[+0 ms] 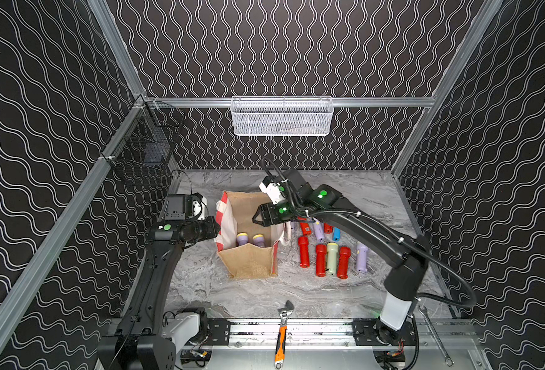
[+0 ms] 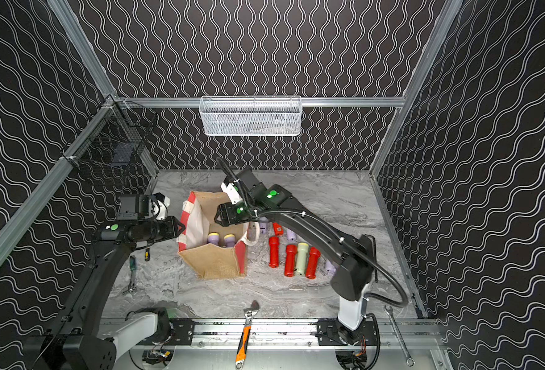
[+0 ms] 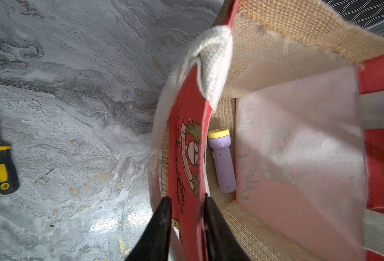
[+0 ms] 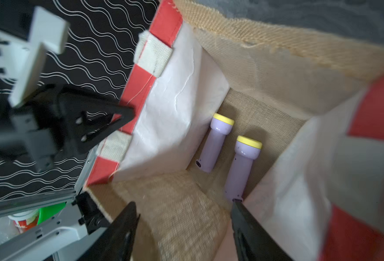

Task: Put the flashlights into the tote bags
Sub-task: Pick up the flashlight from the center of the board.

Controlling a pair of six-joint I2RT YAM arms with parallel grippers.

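Note:
The tan jute tote bag (image 1: 248,259) (image 2: 215,264) stands open mid-table. Two lilac yellow-rimmed flashlights (image 1: 242,238) (image 4: 218,144) lie on its floor; the left wrist view shows only one lilac flashlight (image 3: 222,162). My left gripper (image 1: 216,227) (image 3: 186,198) is shut on the bag's red-and-white side panel at the rim. Over the bag's mouth my right gripper (image 1: 255,219) (image 4: 183,204) hangs open with nothing between its fingers. Right of the bag, several flashlights lie on the table: red (image 1: 303,251), pale green (image 1: 331,258), lilac (image 1: 362,257), blue (image 1: 336,234).
An orange-handled wrench (image 1: 282,333) and a silver spanner (image 1: 434,336) lie at the front rail. A yellow-black screwdriver (image 3: 3,167) and a green-handled tool (image 2: 132,272) lie left of the bag. A white mesh basket (image 1: 282,117) and a black wire basket (image 1: 143,144) hang on the walls.

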